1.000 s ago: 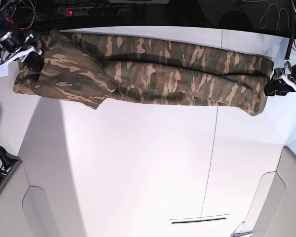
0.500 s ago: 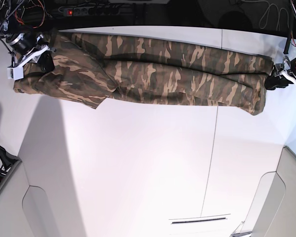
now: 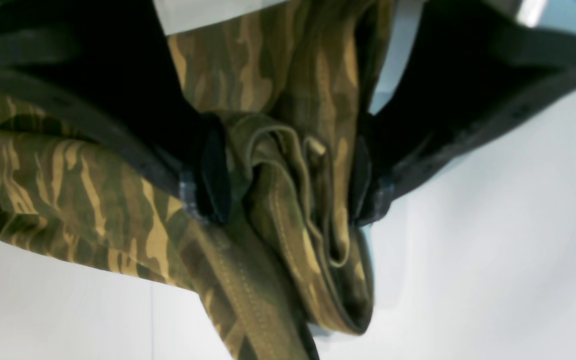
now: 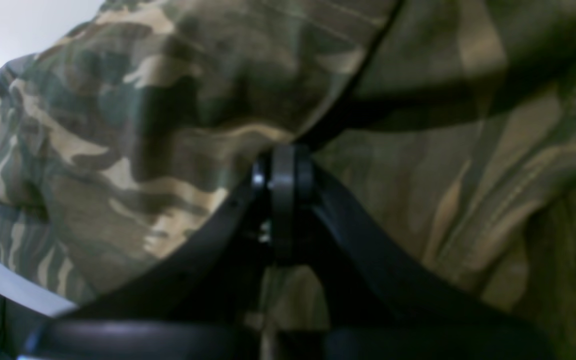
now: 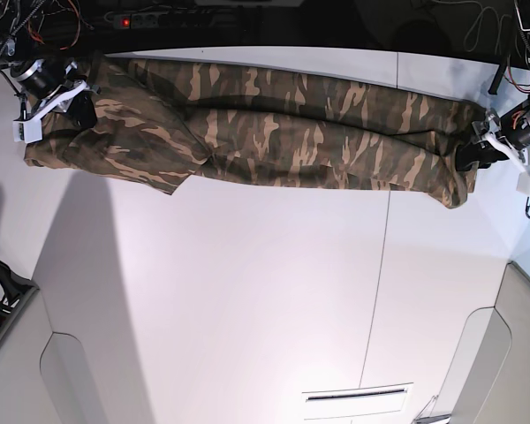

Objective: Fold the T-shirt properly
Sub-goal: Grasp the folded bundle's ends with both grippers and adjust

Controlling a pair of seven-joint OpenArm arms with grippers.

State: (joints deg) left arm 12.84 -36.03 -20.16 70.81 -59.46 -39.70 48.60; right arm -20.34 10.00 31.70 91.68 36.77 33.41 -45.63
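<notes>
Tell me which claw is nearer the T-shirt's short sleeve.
Right. The right claw sits shut at the sleeve end of the T-shirt; the left claw straddles the bunched hem at the opposite end.

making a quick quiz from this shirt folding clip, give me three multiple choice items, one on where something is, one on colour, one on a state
1. Where does the T-shirt lie on the table in the base view?
A. stretched along the far edge
B. bunched at the near edge
C. hanging off the side

2. What is the T-shirt's print?
A. plain blue
B. tan, olive and brown camouflage
C. red stripes

3. How does the left gripper stand?
A. shut with nothing in it
B. out of sight
C. open, with a bunched hem between its fingers

Answers:
1 A, the cloth runs in a long band near the table's far edge.
2 B, the blotches show in all three views.
3 C, the left wrist view shows folded cloth in the wide gap.
</notes>
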